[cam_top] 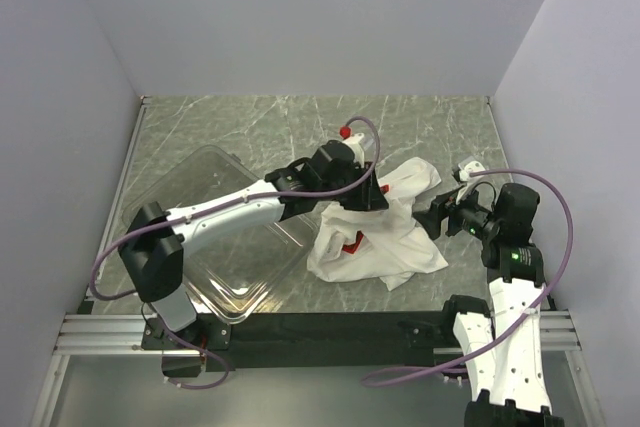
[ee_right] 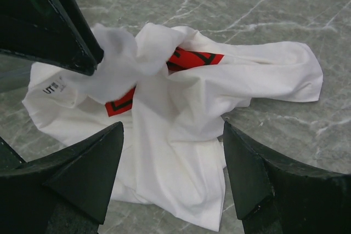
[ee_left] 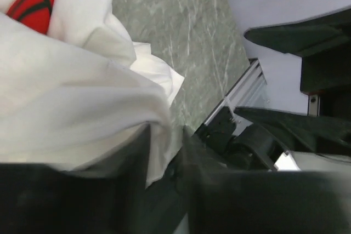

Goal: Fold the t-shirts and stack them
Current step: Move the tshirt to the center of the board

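A crumpled white t-shirt (cam_top: 375, 242) with a red print (ee_right: 192, 58) lies right of the table's centre. My left gripper (cam_top: 370, 195) is opening around a bunch of its fabric near the top; in the left wrist view (ee_left: 167, 132) white cloth (ee_left: 71, 97) is between the dark fingers. From the right wrist view that gripper (ee_right: 82, 53) is letting go of a raised bunch of the shirt (ee_right: 181, 119). My right gripper (cam_top: 437, 215) is open and empty, just right of the shirt; its jaws frame the shirt's near folds (ee_right: 173, 130) without touching them.
A clear plastic bin (cam_top: 230, 277) sits at the left front, under my left arm. Green marbled tabletop (cam_top: 250, 122) lies behind the shirt. Grey walls close in the left, back and right. A metal rail (cam_top: 100, 332) runs along the near edge.
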Robot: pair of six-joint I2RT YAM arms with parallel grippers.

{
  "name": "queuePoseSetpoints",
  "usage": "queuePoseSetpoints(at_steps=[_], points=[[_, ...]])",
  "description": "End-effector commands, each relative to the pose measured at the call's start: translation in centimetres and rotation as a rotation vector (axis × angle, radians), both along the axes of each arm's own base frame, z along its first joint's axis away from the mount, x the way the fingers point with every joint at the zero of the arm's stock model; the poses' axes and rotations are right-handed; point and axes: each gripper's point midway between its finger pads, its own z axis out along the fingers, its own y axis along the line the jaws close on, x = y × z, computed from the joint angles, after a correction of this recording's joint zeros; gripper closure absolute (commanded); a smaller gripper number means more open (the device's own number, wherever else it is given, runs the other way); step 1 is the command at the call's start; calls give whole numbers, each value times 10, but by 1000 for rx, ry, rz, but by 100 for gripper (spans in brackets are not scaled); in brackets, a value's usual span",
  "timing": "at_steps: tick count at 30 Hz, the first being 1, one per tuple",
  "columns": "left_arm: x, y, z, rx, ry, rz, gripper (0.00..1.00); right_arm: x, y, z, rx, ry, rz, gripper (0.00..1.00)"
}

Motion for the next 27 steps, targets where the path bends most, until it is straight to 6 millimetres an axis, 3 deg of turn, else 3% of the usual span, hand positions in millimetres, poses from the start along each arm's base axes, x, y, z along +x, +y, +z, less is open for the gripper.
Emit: queuePoseSetpoints(at_steps=[1, 3, 4, 7, 9, 10, 12, 13, 15, 16, 18, 20, 23, 24, 25, 27], points=[[13, -7, 25, -17, -77, 12, 59, 5, -4, 4, -4, -34, -20, 21], [35, 15, 21, 80, -124, 155, 47, 5, -5, 4, -7, -38, -24, 21], [38, 28, 31, 98, -161, 197, 40, 5, -5, 5, -7, -41, -26, 21], [46, 72, 48, 145, -238, 349, 31, 4, -5, 5, -5, -41, -21, 21], [43, 98, 46, 170, -236, 429, 28, 5, -5, 4, -5, -39, -19, 21], [42, 118, 39, 172, -197, 513, 27, 5, -4, 4, -4, -36, -18, 21], [36, 141, 14, 206, -102, 599, 22, 5, -5, 4, -3, -34, -20, 21], [33, 169, -15, 239, 23, 738, 13, 5, -5, 4, -3, -33, -20, 21], [37, 202, -41, 197, 202, 976, 1, 5, -4, 4, -3, -33, -15, 21], [30, 221, -64, 255, 259, 1032, 1, 5, -4, 4, -2, -35, -13, 21], [44, 238, -70, 224, 288, 1095, 1, 5, -4, 4, -2, -36, -15, 21], [56, 244, -73, 166, 311, 1123, 2, 4, -4, 4, -2, -33, -17, 21], [81, 264, -76, 145, 333, 1219, 11, 4, -4, 4, -3, -37, -17, 21], [91, 272, -85, 177, 334, 1245, 13, 4, -4, 4, -3, -40, -15, 21], [100, 271, -81, 173, 327, 1250, 12, 4, -4, 4, -1, -37, -14, 21], [118, 273, -93, 220, 354, 1240, 13, 4, -4, 5, -3, -41, -13, 21]])
